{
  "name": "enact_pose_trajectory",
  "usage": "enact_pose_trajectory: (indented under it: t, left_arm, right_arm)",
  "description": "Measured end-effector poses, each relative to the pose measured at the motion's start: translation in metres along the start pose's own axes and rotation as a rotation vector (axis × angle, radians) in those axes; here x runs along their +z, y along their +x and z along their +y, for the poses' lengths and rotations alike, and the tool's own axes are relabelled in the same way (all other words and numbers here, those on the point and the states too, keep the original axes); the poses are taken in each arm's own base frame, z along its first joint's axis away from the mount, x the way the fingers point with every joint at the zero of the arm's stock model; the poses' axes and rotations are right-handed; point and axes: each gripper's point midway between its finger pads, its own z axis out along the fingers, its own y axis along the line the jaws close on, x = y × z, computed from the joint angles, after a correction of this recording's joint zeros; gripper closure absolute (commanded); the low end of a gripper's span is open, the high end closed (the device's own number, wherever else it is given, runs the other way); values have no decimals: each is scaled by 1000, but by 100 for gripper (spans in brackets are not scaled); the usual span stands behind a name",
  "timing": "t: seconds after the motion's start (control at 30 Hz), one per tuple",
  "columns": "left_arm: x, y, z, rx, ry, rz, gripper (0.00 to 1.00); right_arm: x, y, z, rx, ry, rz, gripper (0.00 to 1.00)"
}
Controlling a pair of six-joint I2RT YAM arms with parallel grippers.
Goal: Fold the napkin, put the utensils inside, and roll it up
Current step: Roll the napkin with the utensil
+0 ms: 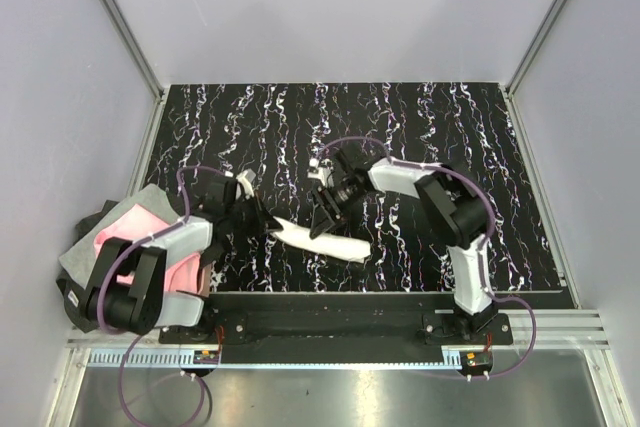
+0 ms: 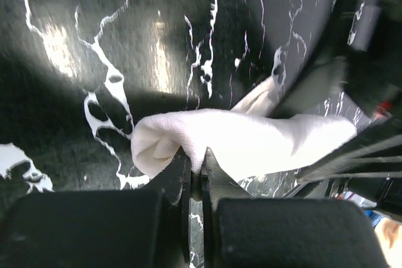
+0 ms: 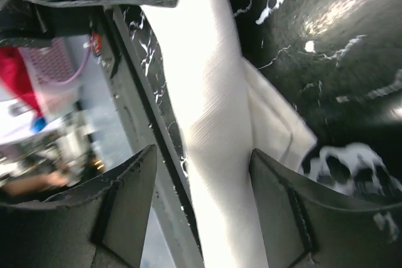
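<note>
The cream napkin (image 1: 325, 240) lies rolled into a long bundle on the black marbled table, near the front edge. My left gripper (image 1: 271, 228) is shut on the roll's left end; in the left wrist view the jaws (image 2: 196, 166) pinch a fold of the napkin (image 2: 251, 139). My right gripper (image 1: 322, 224) is open and straddles the roll near its middle. In the right wrist view its fingers (image 3: 129, 196) stand wide on either side of the napkin (image 3: 210, 123), the right finger close against the cloth. The fork and the copper-brown utensil are not visible.
A pink and grey cloth (image 1: 128, 239) lies off the table's left edge beside the left arm. The black front rail (image 1: 330, 299) runs just below the roll. The right arm's gripper also shows at the upper right in the left wrist view (image 2: 342, 61).
</note>
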Motion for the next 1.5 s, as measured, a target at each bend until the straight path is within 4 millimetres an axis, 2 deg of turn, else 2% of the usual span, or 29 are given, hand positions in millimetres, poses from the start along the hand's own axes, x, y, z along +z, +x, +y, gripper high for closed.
enact_pose_trajectory:
  t: [0.2, 0.27, 0.37, 0.4, 0.43, 0.6, 0.8, 0.93, 1.03, 1.17, 1.3, 1.5]
  left_arm:
    - [6, -17, 0, -43, -12, 34, 100]
    - [8, -21, 2, -67, -9, 52, 100]
    - [15, -24, 5, -103, 3, 89, 100]
    - [17, -25, 6, -112, 6, 99, 100]
    - [18, -24, 6, -119, 9, 108, 100]
    - [18, -29, 3, -131, 14, 125, 100]
    - [18, -32, 0, -126, 20, 126, 100]
    - [19, -31, 1, -129, 19, 134, 99]
    - [19, -31, 0, -127, 25, 140, 85]
    - [20, -32, -1, -115, 32, 143, 74]
    - [19, -36, -3, -102, 39, 139, 58]
    - [17, -45, -9, -81, 44, 131, 47]
  right_arm:
    - [-42, -29, 22, -213, 294, -157, 27]
    - [-46, -32, 36, -325, 390, -188, 27]
    - [-28, -27, 63, -515, 491, -188, 27]
    - [-24, -26, 63, -553, 525, -187, 27]
    - [-11, -18, 70, -597, 533, -163, 27]
    - [8, 3, 45, -683, 671, -81, 28]
    - [14, -2, 6, -711, 793, -33, 29]
    - [12, -7, -6, -741, 849, -23, 29]
    - [11, -12, -11, -758, 876, -19, 29]
    - [11, -16, -15, -768, 886, -12, 28]
    - [7, -23, -20, -755, 872, -22, 28]
    - [-2, -39, -31, -698, 795, -49, 29]
